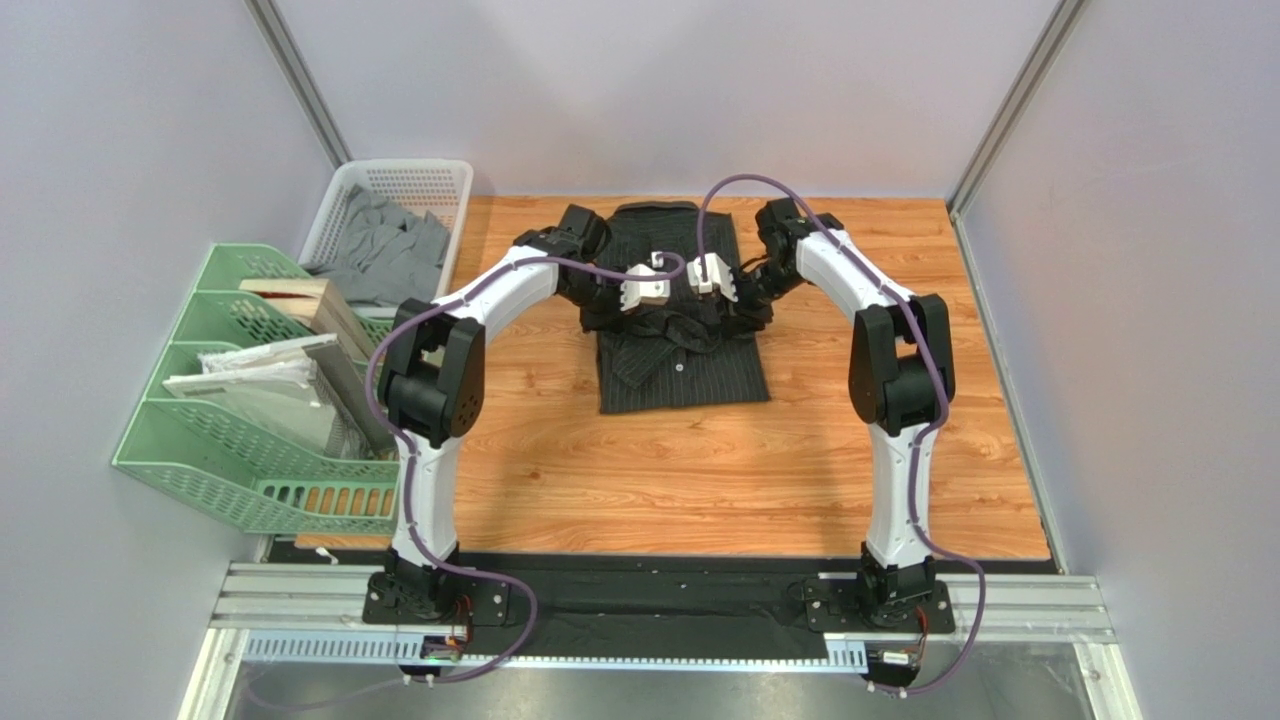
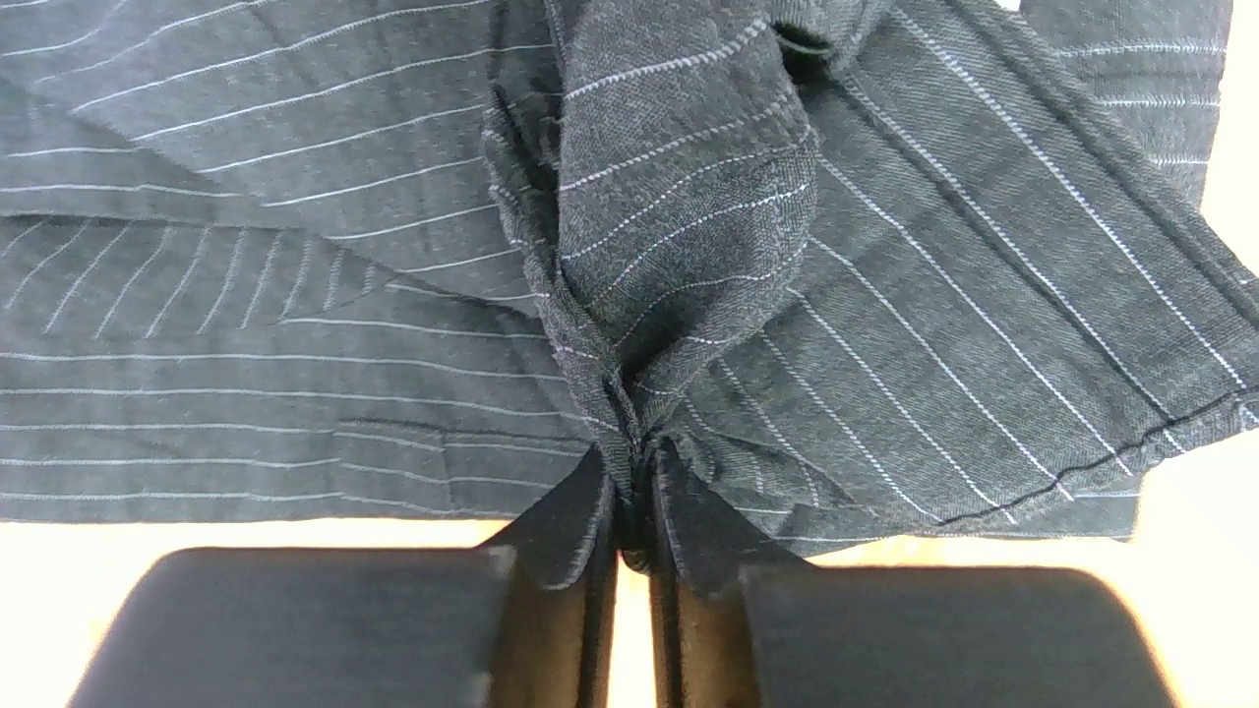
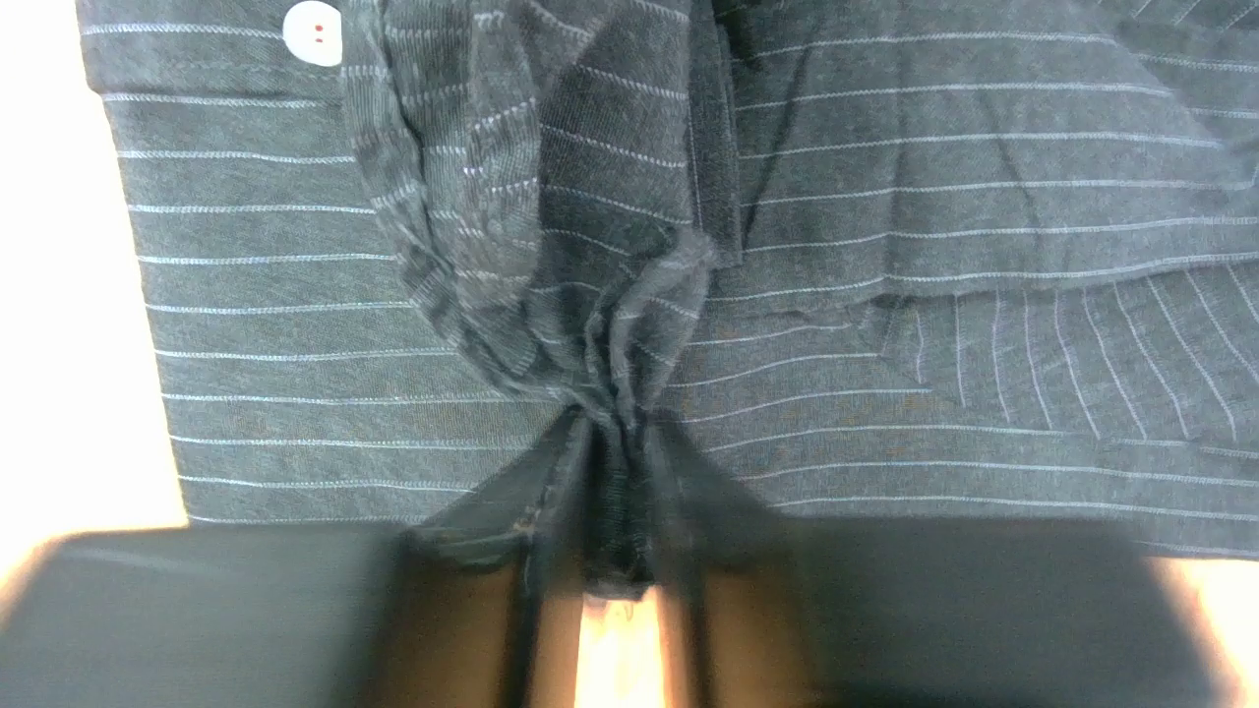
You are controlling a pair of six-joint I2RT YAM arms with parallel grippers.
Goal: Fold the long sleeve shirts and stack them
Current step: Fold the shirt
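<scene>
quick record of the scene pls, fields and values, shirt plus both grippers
shirt: dark, pinstriped, partly folded, at the far middle of the table
left gripper: closed on a bunched fold of the shirt
right gripper: closed on a bunched fold of the shirt
basket: white, far left, grey cloth inside
rack: green, left of the table

One long sleeve shirt, charcoal-black with fine pale pinstripes, lies partly folded as a narrow upright rectangle at the far middle of the table. Its mid-section is drawn up into two puckered bunches side by side. The near portion lies flat.
</scene>
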